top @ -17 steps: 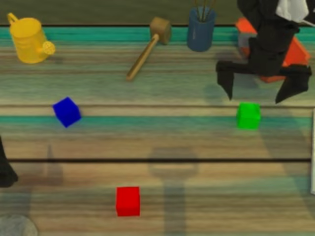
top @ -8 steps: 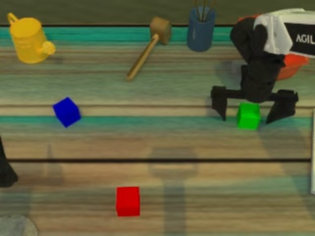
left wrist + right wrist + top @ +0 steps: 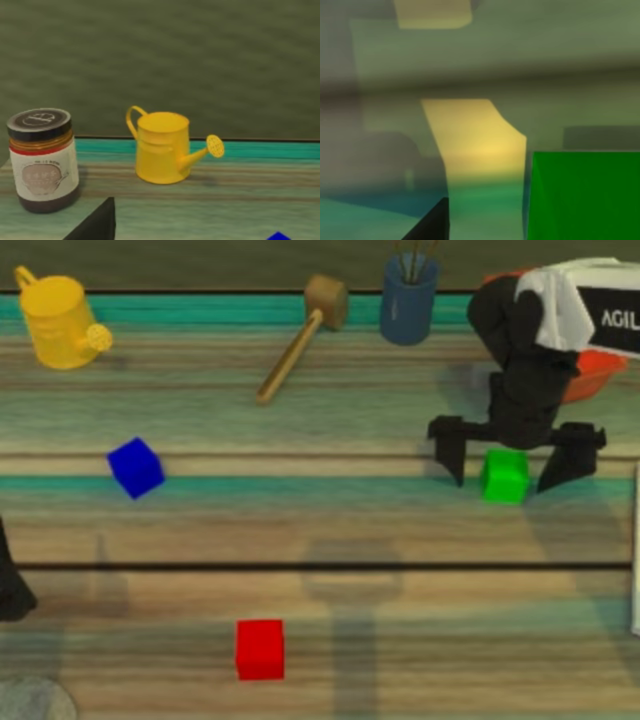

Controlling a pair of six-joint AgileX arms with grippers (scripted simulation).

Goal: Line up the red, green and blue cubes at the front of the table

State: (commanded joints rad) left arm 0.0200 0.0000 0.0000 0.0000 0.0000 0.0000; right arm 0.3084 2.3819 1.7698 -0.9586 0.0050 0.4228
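Streaky tan and teal planks make up the table (image 3: 330, 400), which carries everything here. The right arm reaches in from the far right, its tool (image 3: 515, 458) spread wide with one finger on each side of the green cube (image 3: 504, 476) and neither touching it (a stance that suits closing on the cube to carry it forward). The left tool (image 3: 12, 580) sits parked at the left edge; whether it is released or clenched I cannot tell. The red cube (image 3: 260, 648) already lies near the front edge, left of centre. The blue cube (image 3: 135, 467) sits turned askew at mid-depth on the left, well apart from both.
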